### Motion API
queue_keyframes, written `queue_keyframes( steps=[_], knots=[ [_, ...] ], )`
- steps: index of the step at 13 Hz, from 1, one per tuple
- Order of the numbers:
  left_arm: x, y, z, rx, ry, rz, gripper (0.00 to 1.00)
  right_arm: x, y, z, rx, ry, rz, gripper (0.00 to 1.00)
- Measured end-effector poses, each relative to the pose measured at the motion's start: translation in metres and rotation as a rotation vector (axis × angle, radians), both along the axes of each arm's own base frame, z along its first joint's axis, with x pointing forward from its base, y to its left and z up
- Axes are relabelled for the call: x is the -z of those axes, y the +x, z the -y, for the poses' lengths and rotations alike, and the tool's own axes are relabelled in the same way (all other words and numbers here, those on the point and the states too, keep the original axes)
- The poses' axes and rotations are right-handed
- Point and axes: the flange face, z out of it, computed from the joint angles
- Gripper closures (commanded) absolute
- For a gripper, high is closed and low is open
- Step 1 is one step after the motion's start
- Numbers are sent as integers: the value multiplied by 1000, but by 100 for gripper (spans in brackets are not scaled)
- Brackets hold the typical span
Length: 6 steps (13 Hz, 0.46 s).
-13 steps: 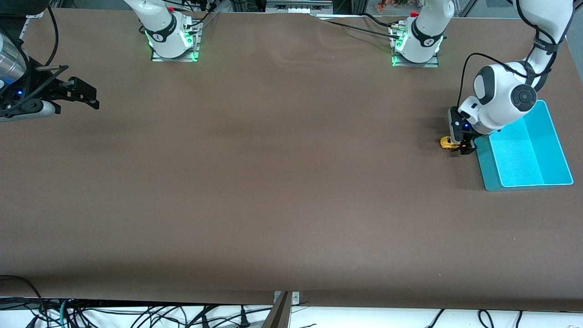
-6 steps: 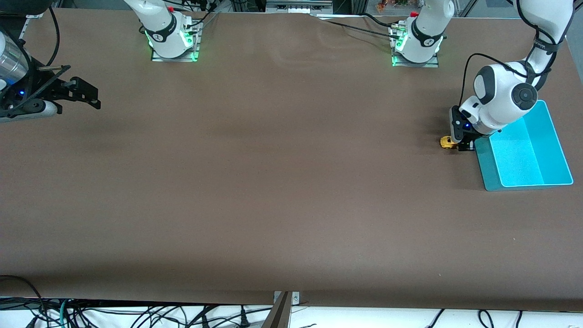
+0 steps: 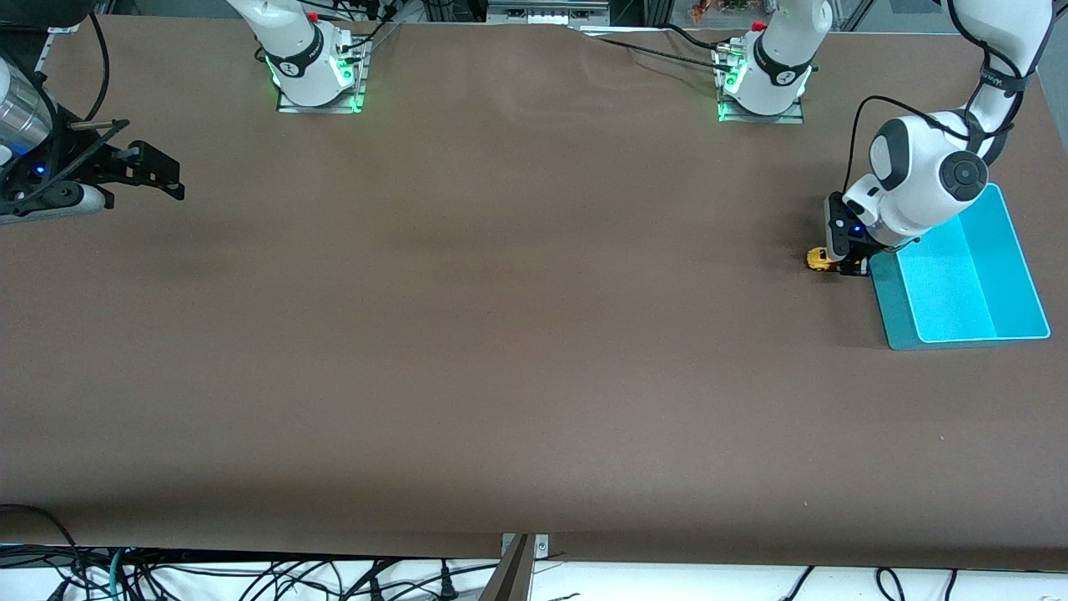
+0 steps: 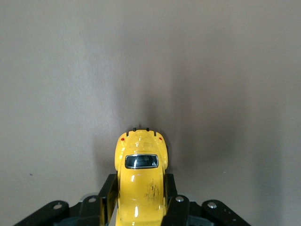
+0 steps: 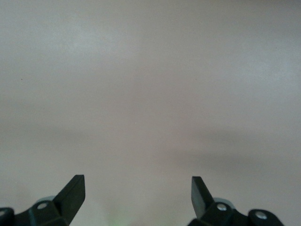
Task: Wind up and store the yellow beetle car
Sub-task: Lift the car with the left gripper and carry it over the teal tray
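Item one, my left gripper (image 3: 844, 265): low at the table (image 3: 501, 334) toward the left arm's end, just beside the turquoise bin (image 3: 1022, 288), fingers (image 4: 109, 197) clamped on the flanks of the yellow beetle car (image 4: 141, 181). Item two, that car: tiny, rounded, glossy bright yellow with a dark rear window, two small red lamps and a scuffed patch on the roof; in the front view it shows as a yellow speck (image 3: 819, 260) poking out from under my wrist, pointing away from the bin. I judge it is held by the sides so the wheels meet the cloth, which a pull-back winding stroke would need; whether the wheels actually touch the surface I cannot tell. Item three, the table cover: matte brown, faintly wrinkled, fine-grained, likely enough grip for small wheels. Item four, the bin: shallow rectangular tray, smooth hard plastic by the look of it, upright walls, nothing inside; I take it for the storage place, set close so the carry after winding is short. Item five, my right gripper (image 3: 142, 171): waiting over the table's edge at the right arm's end, well apart from everything, black fingers (image 5: 73, 190) spread wide on nothing, only bare cloth beneath them
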Motion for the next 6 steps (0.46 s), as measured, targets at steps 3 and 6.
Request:
queue_keyframes(
  steps=[3, 6],
  knots=[
    [-44, 23, 8, -12, -26, -81, 89, 0, 0, 0, 0, 0, 0, 0],
    [-83, 42, -15, -44, -49, -126, 89, 0, 0, 0, 0, 0, -1, 0]
  ],
)
